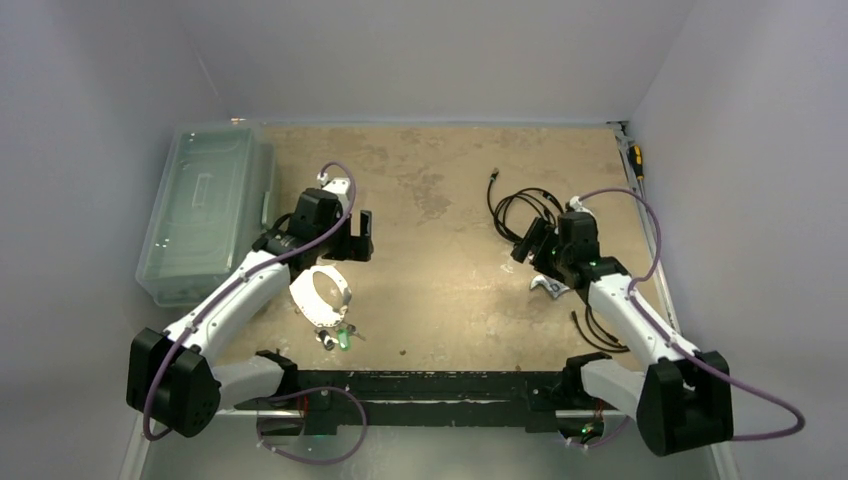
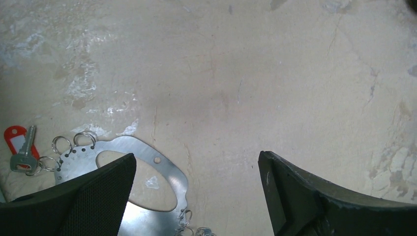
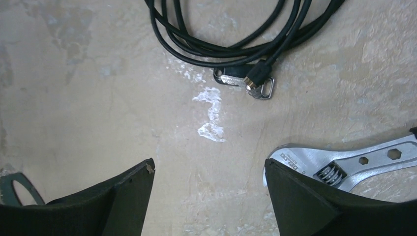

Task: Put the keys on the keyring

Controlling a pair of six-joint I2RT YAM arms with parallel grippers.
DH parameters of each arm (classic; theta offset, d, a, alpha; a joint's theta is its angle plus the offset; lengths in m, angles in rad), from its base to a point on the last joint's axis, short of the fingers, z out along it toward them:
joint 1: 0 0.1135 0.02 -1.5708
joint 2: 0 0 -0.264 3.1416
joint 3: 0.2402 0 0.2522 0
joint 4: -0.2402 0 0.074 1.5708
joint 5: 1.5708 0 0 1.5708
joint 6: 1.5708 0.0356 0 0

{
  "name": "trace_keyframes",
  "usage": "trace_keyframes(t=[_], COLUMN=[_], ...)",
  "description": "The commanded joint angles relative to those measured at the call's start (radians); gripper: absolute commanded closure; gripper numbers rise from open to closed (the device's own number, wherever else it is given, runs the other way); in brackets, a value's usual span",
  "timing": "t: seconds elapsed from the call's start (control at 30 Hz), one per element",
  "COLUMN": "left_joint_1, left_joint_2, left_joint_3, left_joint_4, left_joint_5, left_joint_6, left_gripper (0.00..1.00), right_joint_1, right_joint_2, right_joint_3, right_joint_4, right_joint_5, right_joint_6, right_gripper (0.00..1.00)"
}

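The keyring (image 1: 342, 288) is a pale oval loop lying flat beside my left forearm. In the left wrist view it shows as a flat silver plate (image 2: 143, 149) with small wire rings along its edge, partly under my left finger. A key with a red tag (image 2: 21, 148) lies at its left end. More keys, one with a green head (image 1: 343, 337), lie at its near end. My left gripper (image 1: 355, 237) (image 2: 196, 160) hangs open over bare table just past the loop, holding nothing. My right gripper (image 1: 527, 245) (image 3: 209, 167) is open and empty.
A silver adjustable wrench (image 3: 346, 157) (image 1: 548, 288) lies by my right finger. A black coiled cable (image 3: 221, 42) (image 1: 520, 205) with a metal plug lies beyond it. A clear plastic bin (image 1: 205, 210) stands at the far left. Another black cable (image 1: 600, 335) lies near the right arm.
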Motion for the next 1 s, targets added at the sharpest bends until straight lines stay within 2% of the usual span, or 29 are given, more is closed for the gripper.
trace_keyframes(t=[0.0, 0.17, 0.23, 0.4, 0.53, 0.63, 0.8, 0.97], left_joint_1=[-0.022, -0.025, -0.025, -0.025, -0.025, -0.025, -0.025, -0.029], left_joint_2=[-0.008, -0.016, -0.018, -0.029, -0.043, -0.054, -0.083, -0.114], left_joint_3=[0.044, 0.048, 0.051, 0.077, 0.106, 0.130, 0.155, 0.164], left_joint_4=[0.015, 0.008, 0.001, -0.031, -0.073, -0.116, -0.157, -0.176], left_joint_5=[0.010, -0.025, -0.058, -0.127, -0.256, -0.366, -0.471, -0.532], left_joint_6=[0.020, 0.020, 0.016, 0.005, -0.018, -0.047, -0.081, -0.093], left_gripper=[0.07, 0.10, 0.11, 0.17, 0.20, 0.20, 0.20, 0.20], right_joint_1=[0.004, 0.007, 0.036, 0.254, 0.423, 0.527, 0.708, 0.809], right_joint_2=[0.078, 0.178, 0.207, 0.283, 0.360, 0.455, 0.669, 0.821], right_joint_3=[0.015, 0.047, 0.081, 0.203, 0.290, 0.377, 0.572, 0.697], right_joint_4=[0.034, 0.081, 0.074, 0.045, 0.094, 0.132, 0.165, 0.230], right_joint_5=[0.024, -0.023, -0.026, 0.053, 0.062, 0.036, -0.006, -0.101], right_joint_6=[0.004, -0.026, -0.037, -0.028, -0.007, 0.013, 0.032, 0.055], right_gripper=[0.20, 0.33, 0.34, 0.33, 0.31, 0.31, 0.32, 0.35])
